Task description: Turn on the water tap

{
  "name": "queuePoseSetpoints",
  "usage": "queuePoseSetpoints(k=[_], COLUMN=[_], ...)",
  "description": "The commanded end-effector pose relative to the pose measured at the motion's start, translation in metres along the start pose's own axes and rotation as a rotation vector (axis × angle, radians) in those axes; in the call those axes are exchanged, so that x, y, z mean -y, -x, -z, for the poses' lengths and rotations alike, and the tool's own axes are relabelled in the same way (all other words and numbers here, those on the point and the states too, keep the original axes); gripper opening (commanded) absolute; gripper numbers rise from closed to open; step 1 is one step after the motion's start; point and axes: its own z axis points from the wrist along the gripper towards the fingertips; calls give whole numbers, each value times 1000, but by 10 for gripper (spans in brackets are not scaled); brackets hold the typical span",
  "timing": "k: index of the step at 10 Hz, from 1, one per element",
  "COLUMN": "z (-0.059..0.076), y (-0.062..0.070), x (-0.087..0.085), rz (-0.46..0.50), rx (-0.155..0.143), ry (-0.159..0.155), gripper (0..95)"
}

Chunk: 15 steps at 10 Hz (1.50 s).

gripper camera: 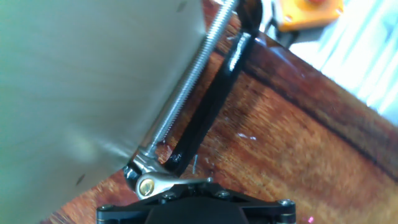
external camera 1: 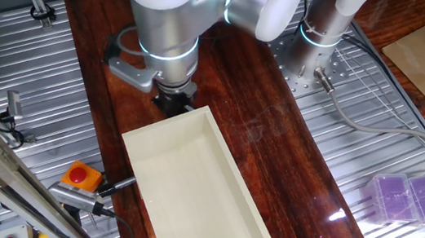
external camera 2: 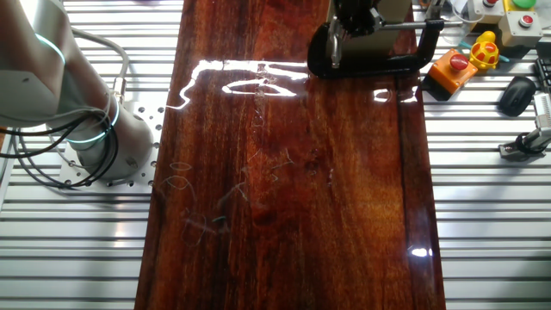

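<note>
A: Where was the water tap?

B: In the hand view a small shiny metal piece (gripper camera: 151, 184) sat at the end of the black C-clamp (gripper camera: 211, 106), right by the clamp's long screw (gripper camera: 186, 93). That looked like the tap, but it was blurry, so I could not be sure. In the other fixed view the clamp (external camera 2: 379, 60) lay at the far end of the dark wooden tabletop (external camera 2: 293, 189).

A: What about the gripper?

B: The gripper (external camera 1: 172, 97) was well above the tabletop, at the end of a long cream tray (external camera 1: 188, 181). The big silver arm (external camera 1: 164, 14) hid most of it. I could not tell whether its fingers were spread or pressed together.

A: Could you read any words?

B: No. An orange box with a red button (external camera 1: 82, 176) sat beside the tabletop. A purple box (external camera 1: 409, 198) lay on the metal slats. Neither showed writing I could read.
</note>
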Motion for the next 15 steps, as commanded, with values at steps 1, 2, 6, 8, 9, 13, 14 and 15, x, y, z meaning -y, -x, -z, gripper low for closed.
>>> queuePoseSetpoints(k=[1,2,6,8,9,13,14,15], z=[-3,-6,-9,-10,-12,-12,-8,-5], y=[5,8,24,30,33,32,26,21], x=[2,4,4,1,-2,-1,5,8], rz=[122,173,278,317,331,385,401,407], rx=[4,7,5,5,6,-29,-39,-44], ry=[-9,-13,-18,-21,-23,-54,-61,-64], gripper=[0,0,0,0,0,0,0,0])
